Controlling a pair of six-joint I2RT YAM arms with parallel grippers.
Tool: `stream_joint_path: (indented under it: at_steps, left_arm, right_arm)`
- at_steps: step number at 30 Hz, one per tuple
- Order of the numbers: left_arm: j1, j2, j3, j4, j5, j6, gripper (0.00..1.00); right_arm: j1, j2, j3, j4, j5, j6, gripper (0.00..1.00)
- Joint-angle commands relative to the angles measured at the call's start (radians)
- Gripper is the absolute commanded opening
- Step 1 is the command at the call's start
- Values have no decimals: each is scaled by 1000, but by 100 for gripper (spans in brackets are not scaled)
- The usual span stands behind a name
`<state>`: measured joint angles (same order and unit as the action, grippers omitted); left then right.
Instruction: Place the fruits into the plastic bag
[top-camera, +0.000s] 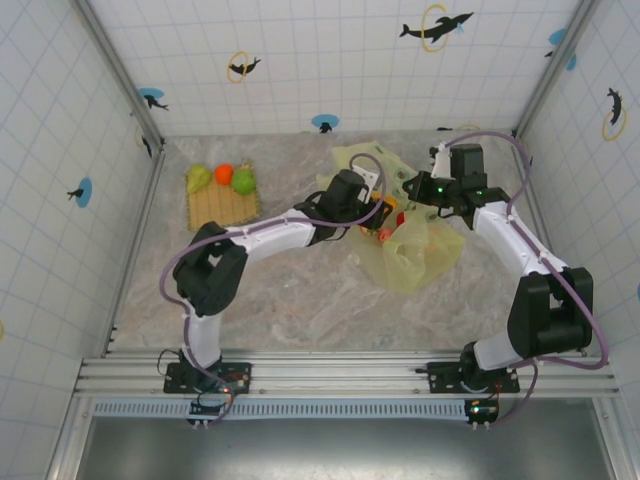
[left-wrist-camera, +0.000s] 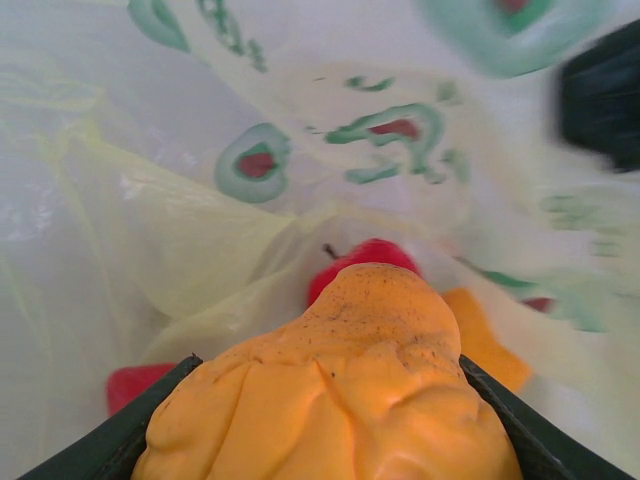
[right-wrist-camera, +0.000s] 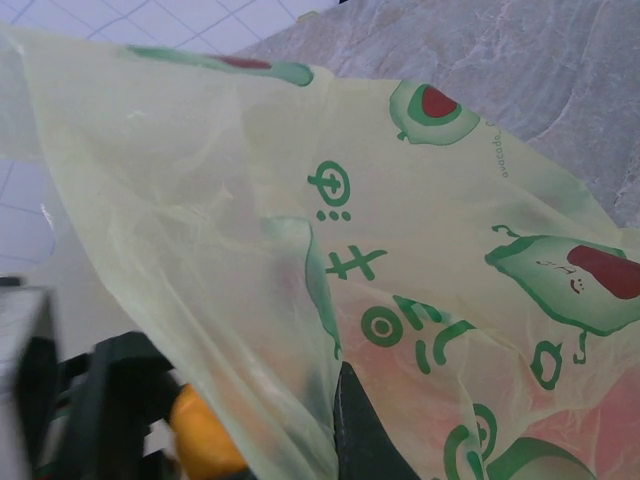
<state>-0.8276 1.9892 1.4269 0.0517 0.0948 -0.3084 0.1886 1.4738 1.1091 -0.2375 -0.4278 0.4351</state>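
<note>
The bag (top-camera: 415, 255) lies right of centre on the table with its mouth lifted toward the left arm, apparently so fruit can go in without the film collapsing; the right gripper (top-camera: 420, 188) is pinched together on its upper edge, forearm reaching in from the right. Inside it a red fruit (left-wrist-camera: 375, 255) already rests, and just above that the left gripper (left-wrist-camera: 340, 400) is clamped on a lumpy orange fruit (left-wrist-camera: 350, 390), elbow bent and wrist pushed into the opening. Three fruits (top-camera: 224, 173) wait on the mat (top-camera: 215, 210) at the far left
</note>
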Motion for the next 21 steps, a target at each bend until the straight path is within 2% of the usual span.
stream_joint_path:
  at_steps: [1, 9, 21]
  left_arm:
    - [1, 71, 65, -64, -109, 80, 56]
    - [0, 204, 148, -12, -115, 90, 60]
    - [1, 283, 212, 13, -120, 140, 69]
  right_arm:
    - [-6, -21, -7, 43, -15, 34, 0]
    - [-5, -4, -35, 90, -28, 73, 0]
    - [-7, -4, -51, 89, -26, 65, 0]
